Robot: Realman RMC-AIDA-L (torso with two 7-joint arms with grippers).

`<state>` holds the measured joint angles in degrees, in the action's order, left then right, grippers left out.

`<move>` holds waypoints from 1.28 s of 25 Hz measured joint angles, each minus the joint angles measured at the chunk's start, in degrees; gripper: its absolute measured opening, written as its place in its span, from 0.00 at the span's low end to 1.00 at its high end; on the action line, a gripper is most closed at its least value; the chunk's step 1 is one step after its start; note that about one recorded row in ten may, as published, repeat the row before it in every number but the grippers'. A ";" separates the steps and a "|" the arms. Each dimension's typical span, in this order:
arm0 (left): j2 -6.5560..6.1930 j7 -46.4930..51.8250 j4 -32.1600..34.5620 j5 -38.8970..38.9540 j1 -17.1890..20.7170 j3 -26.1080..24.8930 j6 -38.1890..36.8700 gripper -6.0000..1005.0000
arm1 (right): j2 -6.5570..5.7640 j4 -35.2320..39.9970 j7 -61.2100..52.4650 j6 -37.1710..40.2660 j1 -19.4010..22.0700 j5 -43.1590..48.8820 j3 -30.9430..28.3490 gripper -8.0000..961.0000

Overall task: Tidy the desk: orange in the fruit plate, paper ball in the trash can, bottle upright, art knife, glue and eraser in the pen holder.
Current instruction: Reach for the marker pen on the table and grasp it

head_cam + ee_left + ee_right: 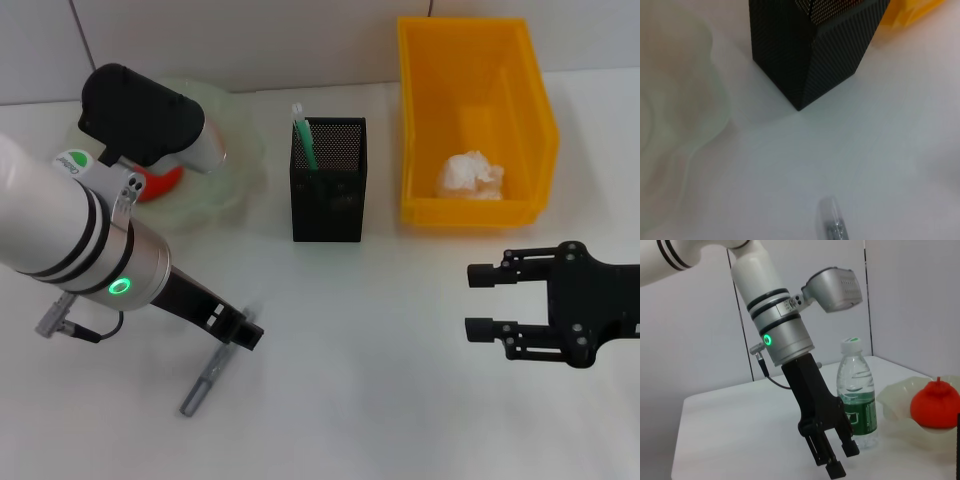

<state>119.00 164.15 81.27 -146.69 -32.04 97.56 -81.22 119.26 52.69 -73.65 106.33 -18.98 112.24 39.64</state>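
orange [160,183] already in the plate [225,190] at far left; paper ball [472,176] down in the yellow bin [520,100] at far right. bottle [857,400] upright beside the plate, plain in the right wrist view, mostly hidden behind the left arm from the head. green-capped stick [303,135], probably the glue, standing in the mesh holder [328,180] at far centre. eraser nowhere to be seen; perhaps inside the holder, cannot tell.

still left, by the look of it: the grey knife [203,385] lying on the table [380,400] at near left, well apart from the holder. left end effector [243,332] lowered right at the knife's far end, fingers [834,467] open, nothing visibly between them in the right wrist view; knife tip [831,222] just showing low in the left wrist view, with the holder beyond. right end effector [478,300] hovering at near right in front of the bin, fingers [484,326] spread wide, holding nothing.

judged nearly done: one item seen outstanding, a pick and a drop into the holder to come.
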 joint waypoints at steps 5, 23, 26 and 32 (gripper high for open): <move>0.00 0.00 -0.83 0.00 0.14 0.06 0.57 0.68 | 0.00 0.01 -0.01 -0.18 -0.10 0.00 0.00 0.60; 0.08 0.01 -4.10 0.00 0.68 0.88 3.18 0.68 | 0.00 -0.13 -0.38 -0.60 -0.58 0.00 0.00 0.60; 0.09 0.02 -4.10 0.00 0.69 0.89 3.36 0.68 | 0.00 -0.13 -0.44 -0.64 -0.62 0.00 0.00 0.60; 0.04 0.03 -4.17 -0.11 1.39 2.57 4.87 0.68 | 0.00 -0.13 -0.47 -0.69 -0.70 0.00 0.00 0.60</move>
<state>119.04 164.18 77.10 -146.80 -30.66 100.13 -76.35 119.26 52.56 -74.12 105.64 -19.68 112.24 39.64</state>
